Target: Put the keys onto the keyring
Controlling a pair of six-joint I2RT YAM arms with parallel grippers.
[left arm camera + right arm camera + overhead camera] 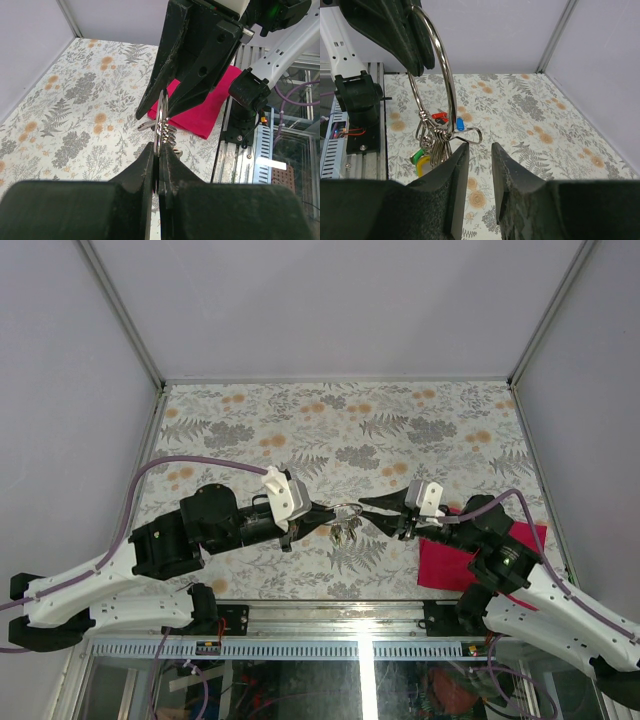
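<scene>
Wire clips hang bunched on the keyring, seemingly threaded; left pincer clamps the keyring, right pincer stands narrowly parted beside it.

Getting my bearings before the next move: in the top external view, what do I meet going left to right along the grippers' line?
left gripper → keyring, wire clips hanging from it → right gripper → red cloth

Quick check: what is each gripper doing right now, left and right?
Left gripper: closed on the keyring.
Right gripper: open, gripping nothing.
</scene>
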